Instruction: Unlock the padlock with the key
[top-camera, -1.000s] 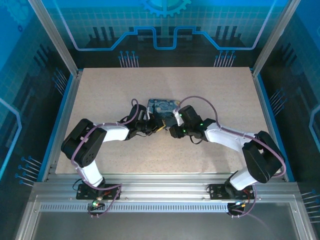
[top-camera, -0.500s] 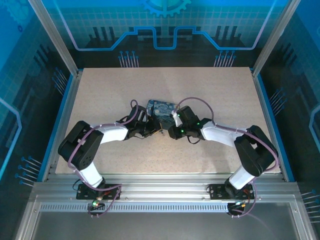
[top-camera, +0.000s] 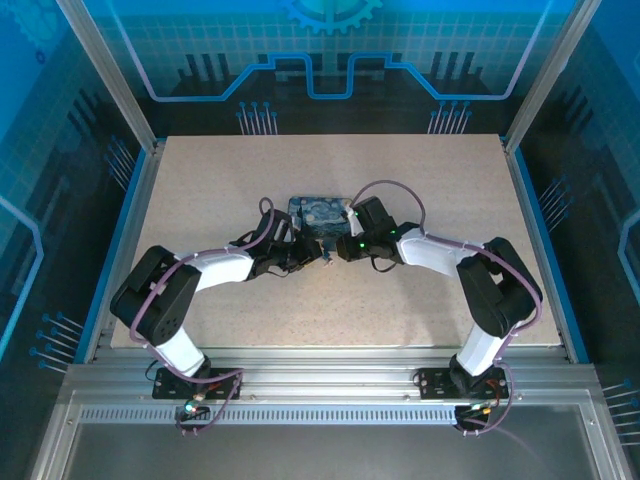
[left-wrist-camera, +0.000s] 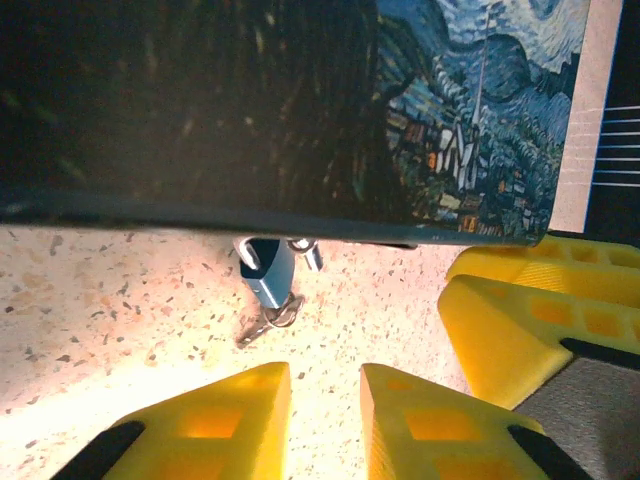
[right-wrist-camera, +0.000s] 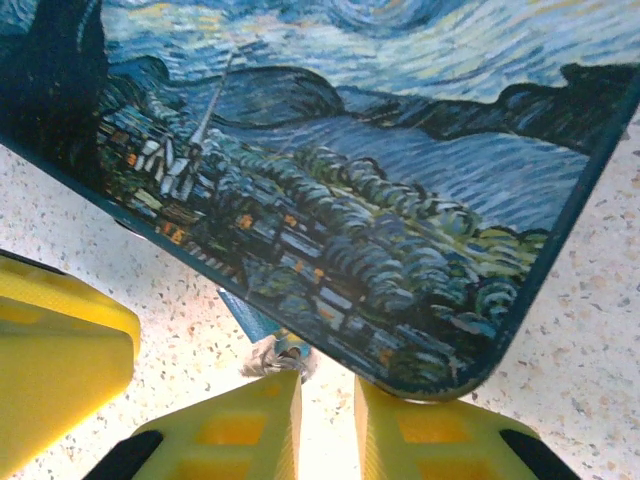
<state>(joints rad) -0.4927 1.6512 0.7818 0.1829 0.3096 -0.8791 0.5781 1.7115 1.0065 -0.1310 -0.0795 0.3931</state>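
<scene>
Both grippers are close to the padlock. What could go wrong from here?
The left gripper and right gripper crowd one spot and may collide. The key is tiny and sits by the padlock, close to the box edge, so a grasp may miss it or shove the box.

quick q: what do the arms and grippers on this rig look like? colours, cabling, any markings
The two match. The left arm and right arm have white link shells between bulky black joint housings, with purple cables looped along them. Small green lights glow near the right wrist. The left gripper and right gripper have yellow wedge-shaped plastic fingers with square recesses. I see no readable markings.
</scene>
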